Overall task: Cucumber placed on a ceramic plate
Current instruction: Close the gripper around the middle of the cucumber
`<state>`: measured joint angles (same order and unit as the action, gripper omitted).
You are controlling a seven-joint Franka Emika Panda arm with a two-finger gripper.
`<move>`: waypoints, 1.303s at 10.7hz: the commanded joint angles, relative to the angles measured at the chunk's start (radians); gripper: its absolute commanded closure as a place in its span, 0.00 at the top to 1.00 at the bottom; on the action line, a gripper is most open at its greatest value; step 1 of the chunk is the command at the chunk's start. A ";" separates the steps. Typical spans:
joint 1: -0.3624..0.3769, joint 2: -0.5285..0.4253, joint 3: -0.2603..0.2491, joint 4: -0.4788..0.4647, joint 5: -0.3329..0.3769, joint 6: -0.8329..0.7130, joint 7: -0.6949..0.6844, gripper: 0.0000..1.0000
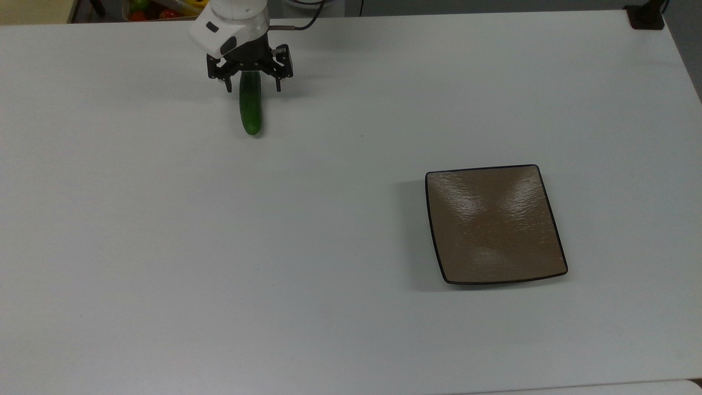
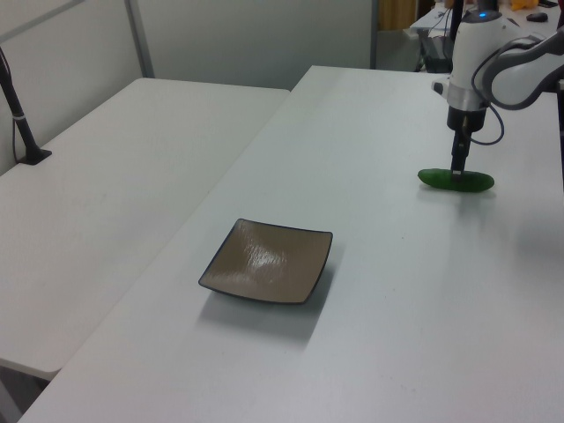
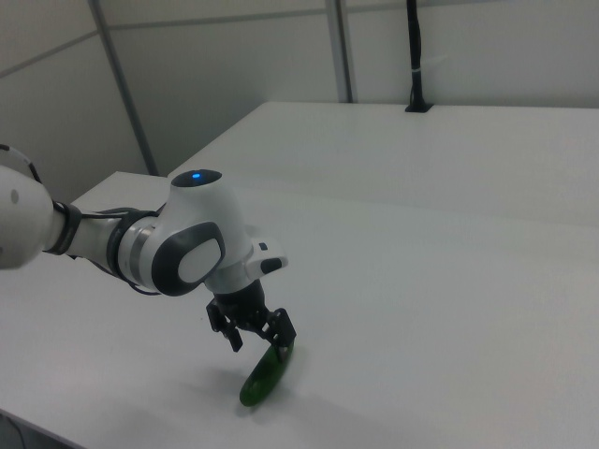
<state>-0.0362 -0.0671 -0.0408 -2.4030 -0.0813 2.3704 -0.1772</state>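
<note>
A small dark green cucumber point(image 1: 251, 112) lies on the white table point(image 1: 329, 230), its far end between the spread fingers of the black two-finger gripper point(image 1: 251, 86), well apart from the square glossy brown ceramic plate point(image 1: 495, 224)

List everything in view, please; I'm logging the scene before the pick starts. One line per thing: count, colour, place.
cucumber: one, dark green, lying on the table near the top view's upper left, far end between the gripper's fingers.
ceramic plate: one, square, glossy brown with a black rim, on the table at the top view's right, nothing on it.
table: one, white, under everything; a second white table stands at the left view's left.
black post: one, at the second table's edge.
bin of produce: one, red, green and yellow items, top view's upper edge.
gripper: one, black, open, straddling the cucumber's far end.
arm: one, white and grey.
</note>
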 commanded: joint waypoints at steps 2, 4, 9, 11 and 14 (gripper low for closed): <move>-0.004 0.061 -0.005 -0.018 -0.009 0.104 -0.025 1.00; -0.007 0.072 -0.005 -0.018 -0.011 0.118 -0.027 1.00; -0.014 0.087 -0.005 -0.021 -0.011 0.128 -0.079 0.32; -0.014 0.079 -0.005 -0.019 -0.011 0.115 -0.076 0.05; -0.016 0.060 -0.005 -0.010 -0.009 0.081 -0.068 0.05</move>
<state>-0.0486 0.0185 -0.0408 -2.4104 -0.0818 2.4651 -0.2313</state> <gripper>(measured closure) 0.577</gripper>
